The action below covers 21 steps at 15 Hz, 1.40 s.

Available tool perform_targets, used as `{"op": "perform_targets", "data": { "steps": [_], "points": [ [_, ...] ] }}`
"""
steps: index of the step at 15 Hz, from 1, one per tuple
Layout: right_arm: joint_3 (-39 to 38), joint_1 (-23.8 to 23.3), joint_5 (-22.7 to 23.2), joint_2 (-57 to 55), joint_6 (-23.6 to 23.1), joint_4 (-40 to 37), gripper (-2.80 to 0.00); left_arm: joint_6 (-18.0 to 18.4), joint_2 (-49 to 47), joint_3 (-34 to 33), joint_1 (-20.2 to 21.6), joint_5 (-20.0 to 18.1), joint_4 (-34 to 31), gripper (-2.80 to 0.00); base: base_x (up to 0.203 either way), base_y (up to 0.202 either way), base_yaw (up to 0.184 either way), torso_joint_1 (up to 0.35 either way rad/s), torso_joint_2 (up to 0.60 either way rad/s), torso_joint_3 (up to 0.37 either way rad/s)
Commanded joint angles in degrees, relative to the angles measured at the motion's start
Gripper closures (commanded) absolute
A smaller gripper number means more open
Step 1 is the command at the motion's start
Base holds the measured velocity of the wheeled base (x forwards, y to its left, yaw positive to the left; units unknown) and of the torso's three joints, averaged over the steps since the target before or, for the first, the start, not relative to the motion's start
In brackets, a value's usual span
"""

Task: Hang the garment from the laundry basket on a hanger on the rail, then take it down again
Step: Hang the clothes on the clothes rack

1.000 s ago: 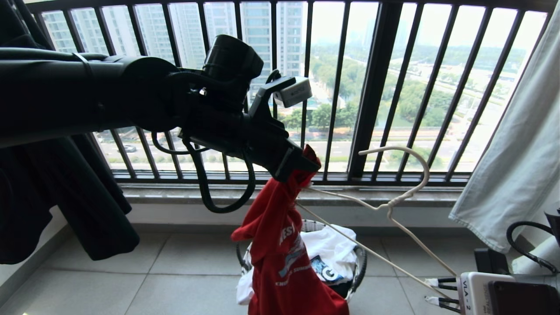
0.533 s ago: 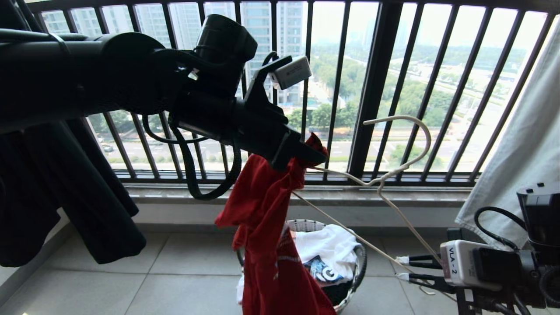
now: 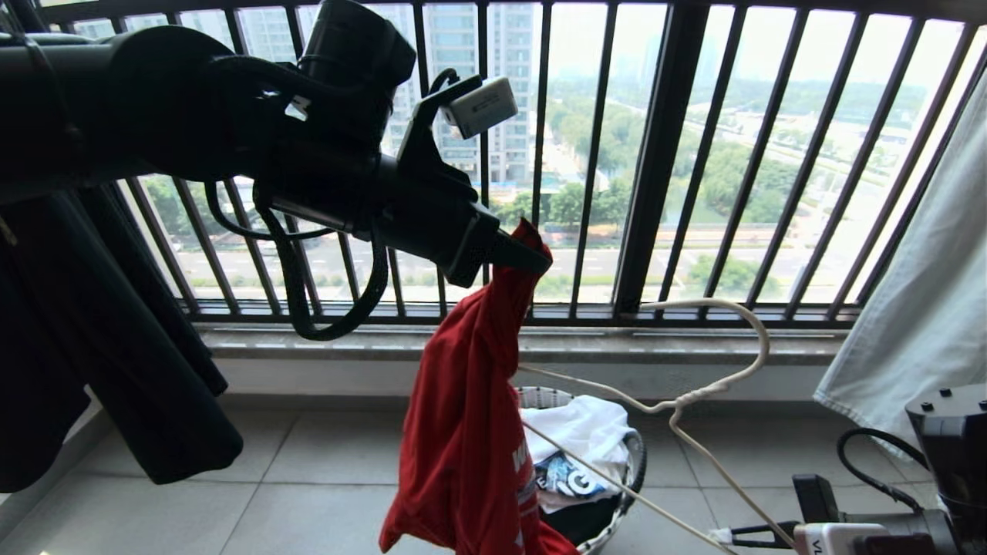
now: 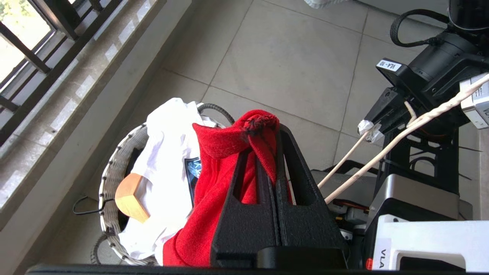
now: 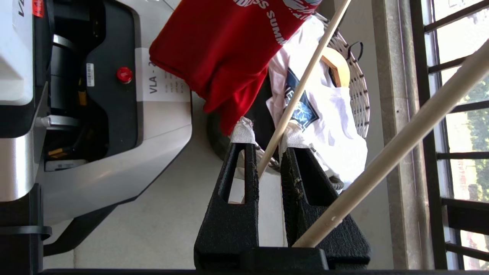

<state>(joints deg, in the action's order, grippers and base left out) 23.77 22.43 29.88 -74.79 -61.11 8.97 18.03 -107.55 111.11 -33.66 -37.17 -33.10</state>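
Observation:
My left gripper (image 3: pixel 532 258) is raised in front of the balcony bars, shut on a bunched fold at the top of the red garment (image 3: pixel 463 432). The garment hangs down over the laundry basket (image 3: pixel 547 396). In the left wrist view the jaws (image 4: pixel 274 128) pinch the red cloth (image 4: pixel 214 164). The white wire hanger (image 3: pixel 682 401) lies tilted to the right of the garment, its hook pointing up toward the window. My right gripper (image 3: pixel 732 532), low at the right, is shut on one hanger wire (image 5: pixel 301 88) between its taped fingertips (image 5: pixel 242 133). The rail is out of view.
A white printed shirt (image 3: pixel 586 439) and a wooden hanger (image 4: pixel 130 196) lie in the basket. A black garment (image 3: pixel 116 362) hangs at the left and pale cloth (image 3: pixel 917 270) at the right. The dark balcony railing (image 3: pixel 655 154) and stone sill (image 3: pixel 370 343) stand behind.
My left gripper has lifted the garment higher and slightly left. My right gripper rose with the hanger, then dropped back; the hook now sits lower.

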Motion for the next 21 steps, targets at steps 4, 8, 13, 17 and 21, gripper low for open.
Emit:
{"op": "perform_targets", "data": {
  "steps": [4, 8, 13, 17, 21],
  "points": [
    [-0.3, 5.5, 0.4, -2.4, -0.3, 0.0, 0.0, 2.4, -1.3, -1.1, -1.1, -0.1, -1.6, 0.0, 0.0, 0.0, 0.0, 0.0, 0.0, 0.0],
    [0.4, 10.4, 1.3, -4.5, 0.1, 0.9, 0.0, 2.7, -2.0, -4.4, -2.8, 0.0, -1.5, 0.0, 0.0, 0.0, 0.0, 0.0, 0.0, 0.0],
    [-0.5, 12.4, 1.1, -16.3, 0.2, 6.7, 0.0, 5.7, -2.2, -9.5, -3.6, 0.0, -1.6, 0.0, 0.0, 0.0, 0.0, 0.0, 0.0, 0.0],
    [-3.3, 12.9, 0.3, -23.4, 3.3, 25.2, 0.0, 6.4, -1.3, -9.9, -4.9, 0.0, -1.7, 0.0, 0.0, 0.0, 0.0, 0.0, 0.0, 0.0],
    [-4.5, 12.9, -0.2, -18.7, 5.2, 26.0, 0.0, 6.4, 2.8, -9.7, -5.7, 0.1, -4.6, 0.0, 0.0, 0.0, 0.0, 0.0, 0.0, 0.0]
  ]
}}
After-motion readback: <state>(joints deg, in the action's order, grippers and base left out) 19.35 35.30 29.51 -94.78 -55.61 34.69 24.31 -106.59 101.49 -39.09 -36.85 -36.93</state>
